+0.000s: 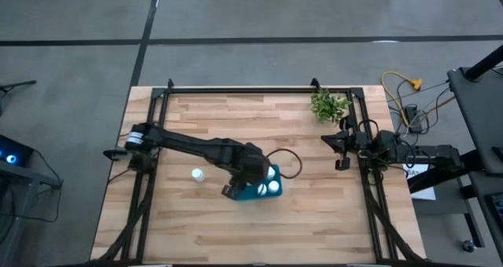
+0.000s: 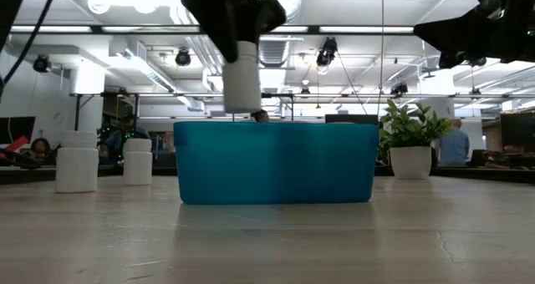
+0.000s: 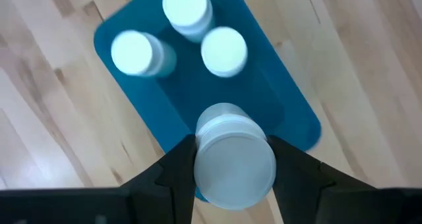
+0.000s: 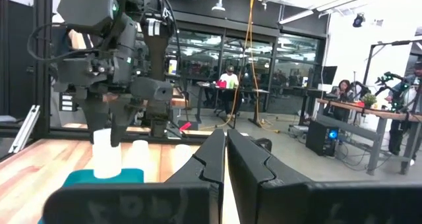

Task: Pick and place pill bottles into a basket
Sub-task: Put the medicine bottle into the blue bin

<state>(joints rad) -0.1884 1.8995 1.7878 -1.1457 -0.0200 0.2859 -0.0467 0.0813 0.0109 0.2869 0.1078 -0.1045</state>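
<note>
The teal basket (image 1: 253, 196) stands in the middle of the table and holds three white pill bottles (image 3: 225, 51), standing on their bases. My left gripper (image 3: 232, 145) is shut on a fourth bottle (image 2: 242, 77) just above the basket's (image 2: 276, 163) left end. Two more bottles (image 2: 77, 161) stand upright on the table left of the basket; the high view shows one of them (image 1: 197, 174). My right gripper (image 4: 224, 151) waits shut and empty at the table's right edge (image 1: 339, 151). My left gripper pinches the bottle between its two fingers (image 3: 177, 171), one on each side of its cap (image 3: 234, 163). The fingers come from above, pointing down. The bottle hangs upright below them, its base (image 2: 242, 109) clear of the basket's rim.
A small green plant in a white pot (image 1: 328, 106) stands at the table's far right corner. A black frame (image 1: 236, 89) runs along the table's far and side edges. Bare wood lies on the near side of the basket (image 1: 259, 235).
</note>
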